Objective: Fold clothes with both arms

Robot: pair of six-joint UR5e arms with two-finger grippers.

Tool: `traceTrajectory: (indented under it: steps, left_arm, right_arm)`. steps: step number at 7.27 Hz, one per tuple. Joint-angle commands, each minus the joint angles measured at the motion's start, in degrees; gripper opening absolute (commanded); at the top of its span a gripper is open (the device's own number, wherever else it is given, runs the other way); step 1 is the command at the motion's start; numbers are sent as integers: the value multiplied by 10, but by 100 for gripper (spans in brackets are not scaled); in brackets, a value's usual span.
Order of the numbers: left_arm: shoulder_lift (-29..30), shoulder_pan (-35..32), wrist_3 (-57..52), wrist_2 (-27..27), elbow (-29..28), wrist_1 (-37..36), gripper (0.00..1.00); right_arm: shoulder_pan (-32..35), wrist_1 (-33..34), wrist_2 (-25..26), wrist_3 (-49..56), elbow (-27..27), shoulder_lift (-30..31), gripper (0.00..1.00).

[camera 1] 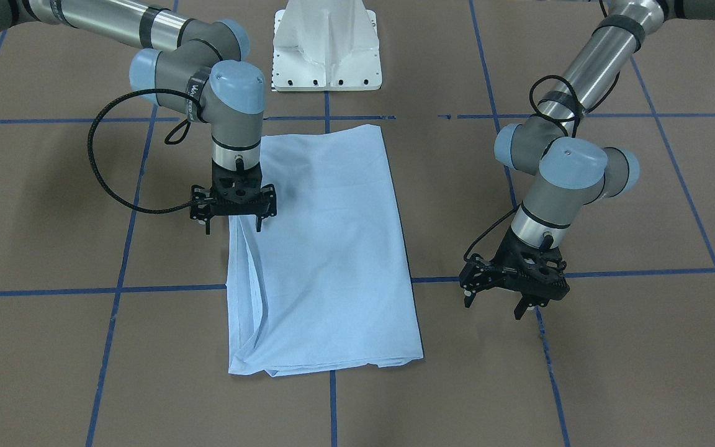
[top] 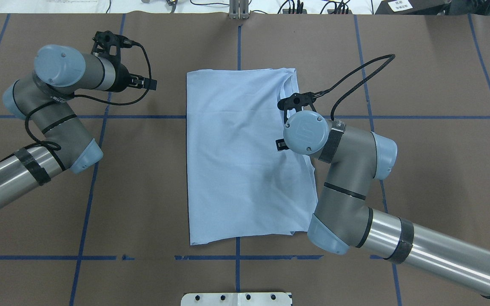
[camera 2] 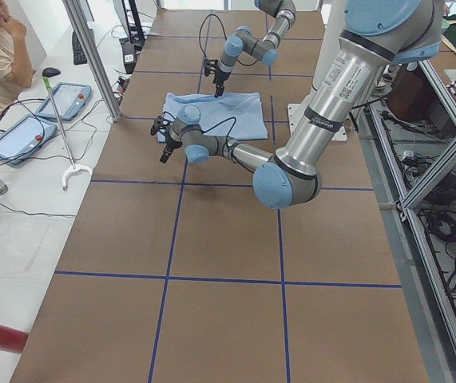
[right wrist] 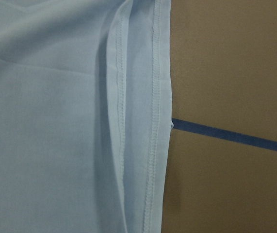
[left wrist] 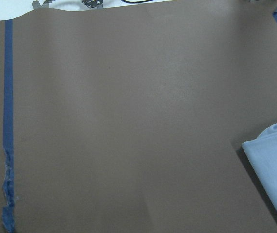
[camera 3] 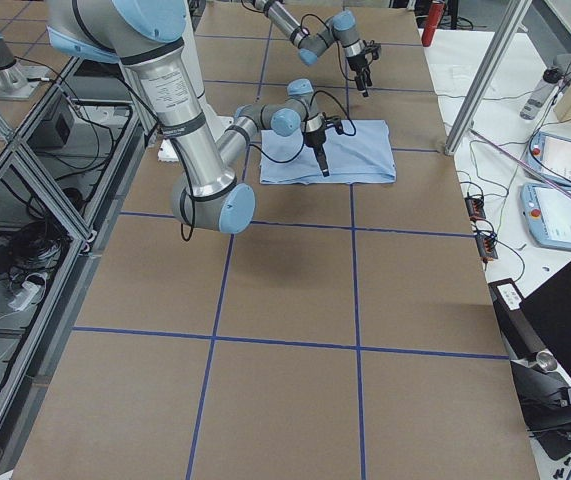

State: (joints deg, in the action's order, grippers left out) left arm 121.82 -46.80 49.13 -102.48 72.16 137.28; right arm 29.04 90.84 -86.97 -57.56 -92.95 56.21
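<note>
Because the light blue short-sleeved T-shirt (camera 1: 326, 248) lies folded into a long panel mid-way across the brown paper-covered table (camera 1: 612, 205), with its long axis running straight out from the robot's base, you have two long edges to think about. Only one has an arm over it. The black two-finger right gripper (camera 1: 234, 225) hangs over the edge on the robot's right, where the stitched hems (right wrist: 153, 121) stack up. Its fingers are spread and empty, one over cloth and one over bare table. The black two-finger left gripper (camera 1: 494, 305) is also spread and empty, but it sits well apart from the opposite edge, over a blue tape line (camera 1: 643, 271). So the right arm is the nearer one, and I judge the left must close in before any two-armed fold.

The front view shows you both sets of fingers, whereas overhead the right wrist's blue cap (top: 306, 131) hides its own. The right wrist camera gives you the layered hems closely, though I can't quite say how high the fingers stand above them. The left wrist camera catches only the shirt's corner (left wrist: 274, 170).
</note>
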Motion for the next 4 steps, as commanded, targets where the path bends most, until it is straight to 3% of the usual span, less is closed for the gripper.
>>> traceTrajectory:
  steps: [1,4]
  left_arm:
    - [0,1,0,0,0,0,100]
    - [-2,1,0,0,0,0,100]
  right_arm:
    - [1,0,1,3,20,-1,100]
    - [14,7,3,9,35,0,100]
